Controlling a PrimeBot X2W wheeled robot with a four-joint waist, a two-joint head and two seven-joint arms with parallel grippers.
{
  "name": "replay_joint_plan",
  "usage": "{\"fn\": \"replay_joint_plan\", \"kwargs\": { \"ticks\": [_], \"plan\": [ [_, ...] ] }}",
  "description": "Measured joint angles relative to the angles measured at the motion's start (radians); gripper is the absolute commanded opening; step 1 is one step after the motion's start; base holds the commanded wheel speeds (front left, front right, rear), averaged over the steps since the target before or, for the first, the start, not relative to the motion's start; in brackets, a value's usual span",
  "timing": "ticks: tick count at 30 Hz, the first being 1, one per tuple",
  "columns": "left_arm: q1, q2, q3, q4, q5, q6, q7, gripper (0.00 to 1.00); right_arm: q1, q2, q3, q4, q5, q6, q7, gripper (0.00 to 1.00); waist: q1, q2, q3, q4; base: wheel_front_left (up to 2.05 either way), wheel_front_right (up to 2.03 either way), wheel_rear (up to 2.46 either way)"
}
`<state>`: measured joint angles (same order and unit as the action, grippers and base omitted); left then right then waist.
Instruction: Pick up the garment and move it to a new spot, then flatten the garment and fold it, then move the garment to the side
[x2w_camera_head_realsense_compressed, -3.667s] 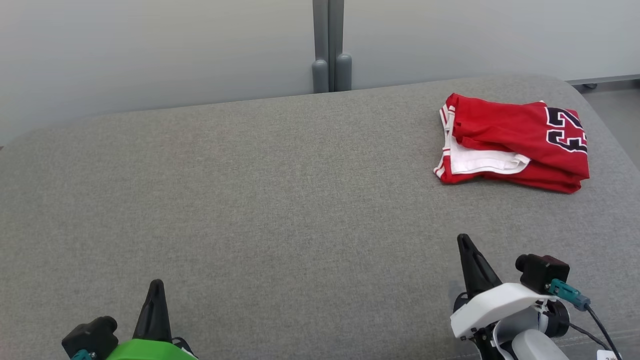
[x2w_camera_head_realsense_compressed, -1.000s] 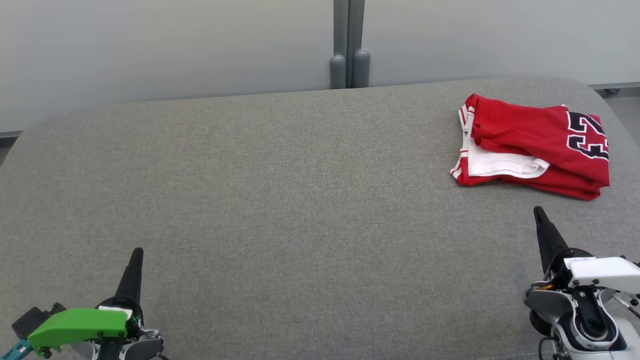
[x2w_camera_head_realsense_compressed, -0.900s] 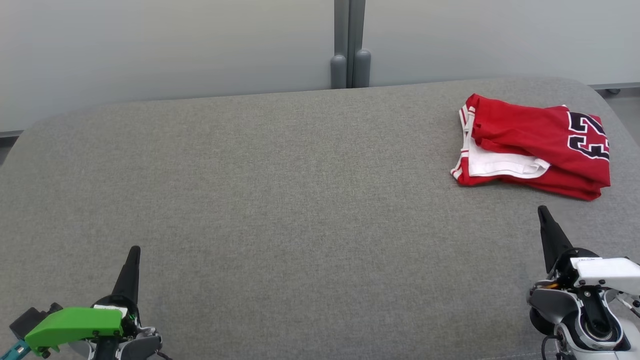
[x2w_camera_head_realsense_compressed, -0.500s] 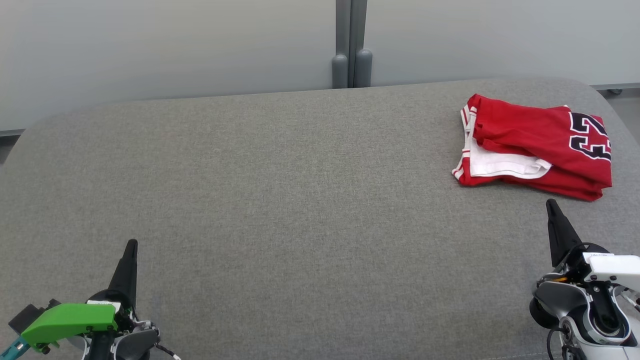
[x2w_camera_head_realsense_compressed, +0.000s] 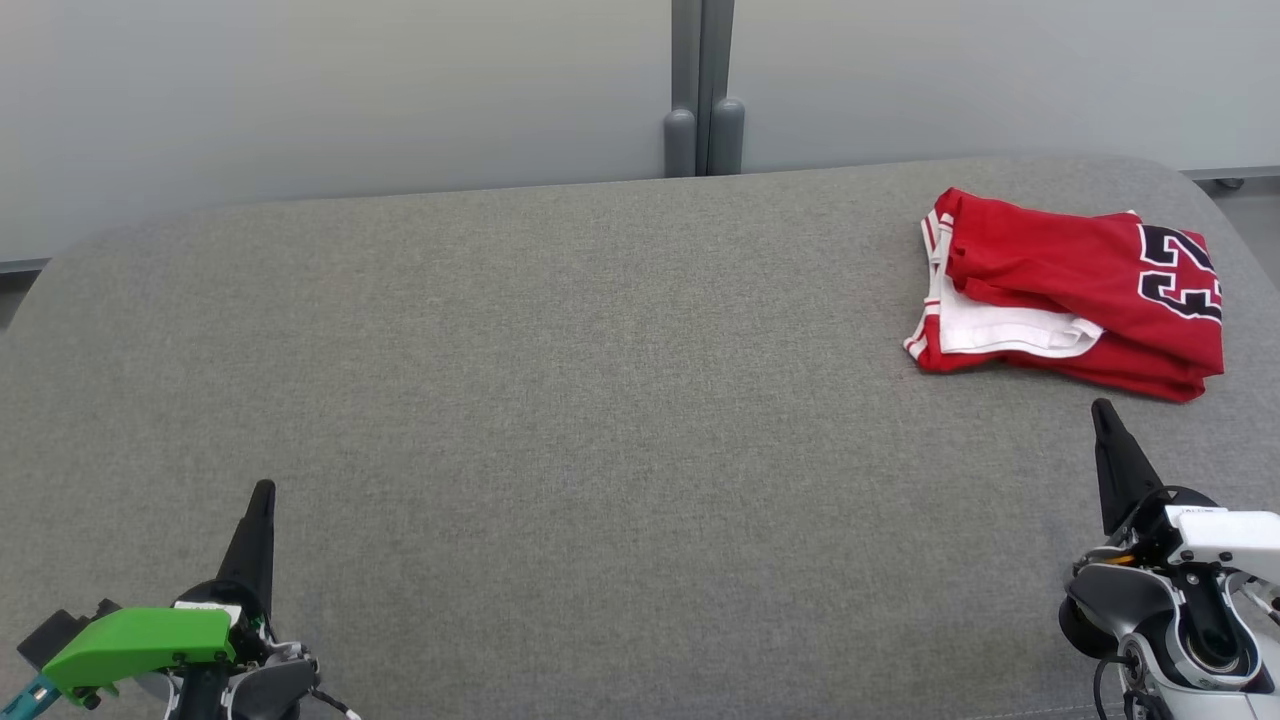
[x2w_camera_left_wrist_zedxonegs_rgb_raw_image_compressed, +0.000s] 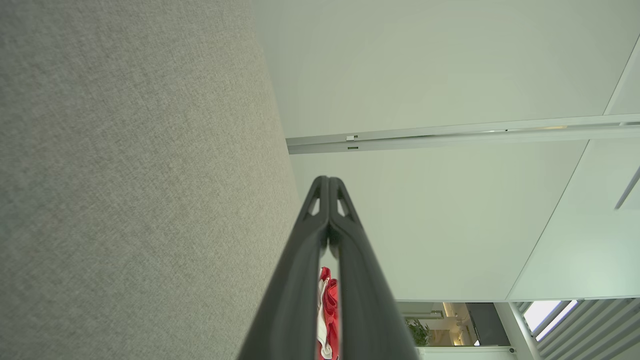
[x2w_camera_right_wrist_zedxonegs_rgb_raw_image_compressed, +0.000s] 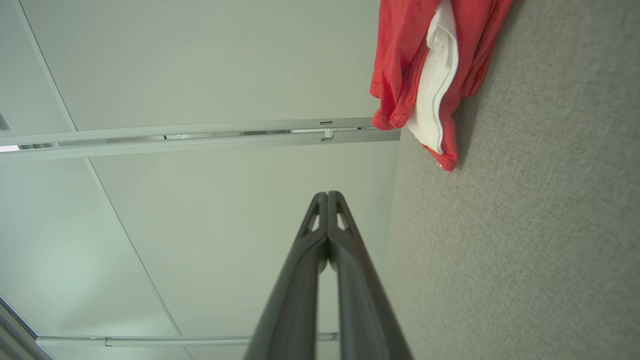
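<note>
A broad grey padded surface (x2w_camera_head_realsense_compressed: 560, 400) is taking up most of the room in front of me. A pale panelled wall (x2w_camera_head_realsense_compressed: 300, 90) is running behind it, and a grey post (x2w_camera_head_realsense_compressed: 700, 100) is standing at the middle of its far edge. The red garment (x2w_camera_head_realsense_compressed: 1060, 285) is lying at the far right of the padding, close to the rounded corner. It is folded into a loose bundle, with a white layer peeking out along its left edge and part of a dark number showing on top.

The right gripper (x2w_camera_head_realsense_compressed: 1103, 420) is hovering near the garment's near edge without touching it, its two dark fingers pressed tip to tip with nothing between them. The left gripper (x2w_camera_head_realsense_compressed: 262, 495) is sitting well apart at the near left, likewise pinched together and carrying nothing.

To my eye the fold is done and the bundle is already sitting off to the side, so this looks like the finish: getting the arms clear. Doing that well means taking the right arm straight back toward the robot, away from the cloth, rather than sweeping across it. A fingertip catching the loose white layer could drag the bundle open. If the garment is needing one more nudge sideways, the claw ought to be gripping the whole stack by its near edge, not just the top layer.
</note>
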<state>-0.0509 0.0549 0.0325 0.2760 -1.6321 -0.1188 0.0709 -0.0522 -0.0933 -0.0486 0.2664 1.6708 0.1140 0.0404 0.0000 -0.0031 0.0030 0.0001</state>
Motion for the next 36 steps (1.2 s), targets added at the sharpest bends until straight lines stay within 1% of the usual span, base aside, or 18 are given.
{"fn": "replay_joint_plan", "kwargs": {
  "ticks": [36],
  "plan": [
    [-0.001, 0.0, 0.001, 0.003, 0.0, 0.0, 0.0, 0.0, -0.001, 0.0, -0.003, 0.008, 0.0, 0.0, 0.0, 0.0, 0.0, 0.0, 0.0, 0.0, 0.0, 0.0, 0.0]
  ]
}}
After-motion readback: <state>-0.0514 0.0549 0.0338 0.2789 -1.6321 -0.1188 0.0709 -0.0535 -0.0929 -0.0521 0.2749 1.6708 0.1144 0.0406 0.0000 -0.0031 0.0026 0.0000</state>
